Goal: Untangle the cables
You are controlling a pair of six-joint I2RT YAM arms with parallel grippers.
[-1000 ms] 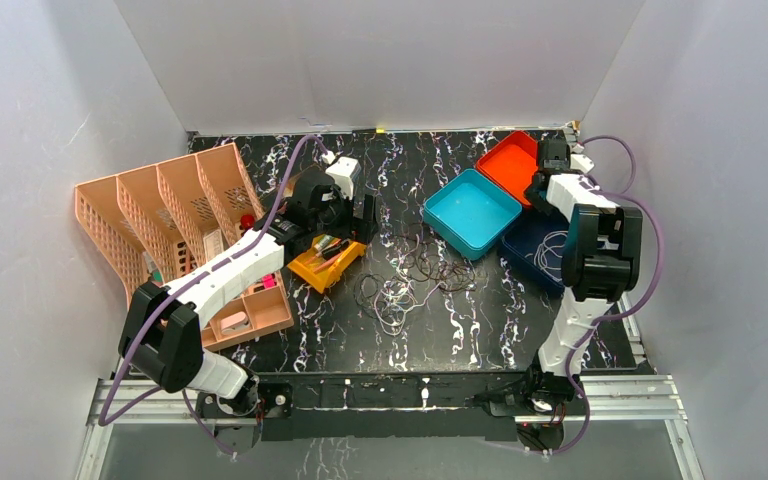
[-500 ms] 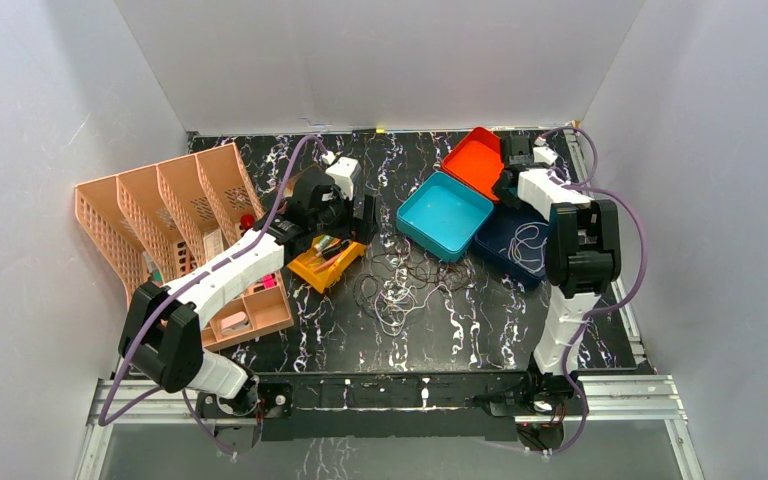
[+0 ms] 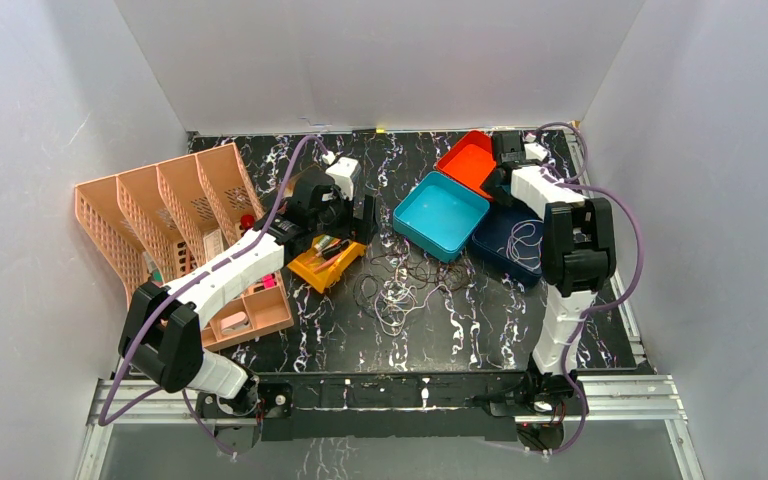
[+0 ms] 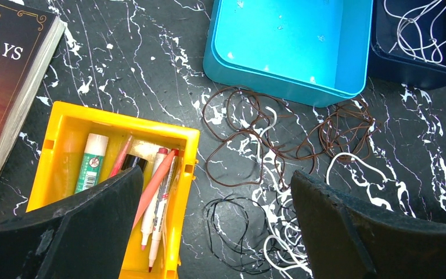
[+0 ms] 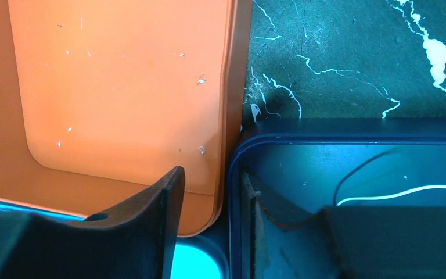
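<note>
Nearest the arm bases, the thin, curly brown, black and pale cables point(image 3: 410, 283) lie in a loose tangle on the black marbled bench point(image 3: 480, 340), about midway between its left and right edges. Just left of them sits a small yellow plastic bin point(image 3: 326, 262) of pens and markers, and past that a peach slotted plastic organiser point(image 3: 160, 215) runs along the left edge. The left gripper point(image 4: 215, 192) hangs over the bin and the tangle with its fingers spread wide and nothing between them. Beyond the tangle, towards the far right corner, a shallow teal tray point(image 3: 440, 215), a dark blue tray point(image 3: 508, 248) and an orange tray point(image 3: 468, 160) crowd together; one pale cable point(image 4: 418, 23) lies coiled inside the dark blue one. The right gripper point(image 5: 212, 177) is down at that cluster, fingers only narrowly apart, one over the orange tray and one inside the dark blue tray with both rims between them; whether they actually pinch cannot be told
</note>
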